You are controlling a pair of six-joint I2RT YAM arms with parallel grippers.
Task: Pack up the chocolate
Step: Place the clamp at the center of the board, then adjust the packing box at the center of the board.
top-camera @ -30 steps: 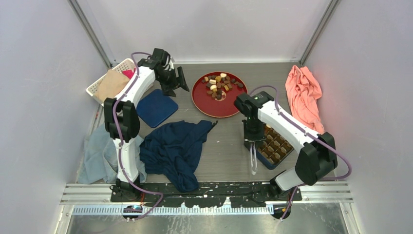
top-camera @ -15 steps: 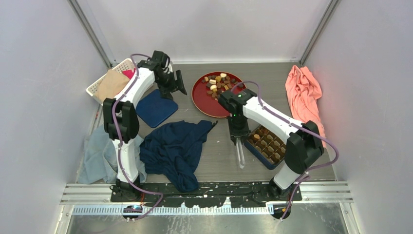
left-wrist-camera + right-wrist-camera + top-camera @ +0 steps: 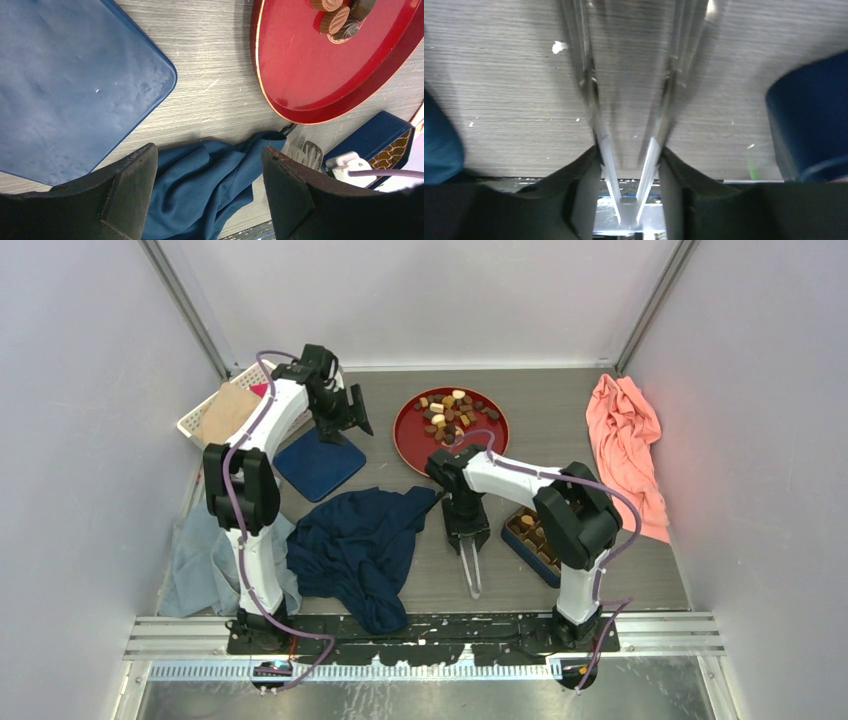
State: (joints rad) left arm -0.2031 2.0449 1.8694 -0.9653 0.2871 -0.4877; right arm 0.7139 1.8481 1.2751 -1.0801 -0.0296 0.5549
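Right gripper (image 3: pixel 629 165) was around the tongs (image 3: pixel 605 150) partway along their arms. The tong arms were splayed in a V. Nothing showed between them, though the tips were motion-blurred in the wrist view. The tongs hung over bare table (image 3: pixel 560 420), between the cloth (image 3: pixel 360 540) and the box (image 3: pixel 545 568), joined end toward the near edge.

Left gripper (image 3: pixel 207 150) was empty, jaws wide apart, hovering by the blue mat (image 3: pixel 75 85) near the tray's left side.

Chocolate (image 3: pixel 450 412) sat mostly heaped on the far half of the tray (image 3: pixel 420 462), well apart from the tong tips. A few pieces were in the box's cells, but the right arm hid most of the box.

Handling, my read:
- The pieces looked light, rigid and smooth, so they'd likely scuff or chip under a hard squeeze.
- Round ones could roll or pop out of the narrow tips; blocky ones should sit better.
- Best hold is across two opposite sides at mid-height, with a light squeeze.
- Loose pieces at the heap's edge would be easier than digging into the stack.
- Springy tong arms give little margin, so tip alignment would matter more than force.
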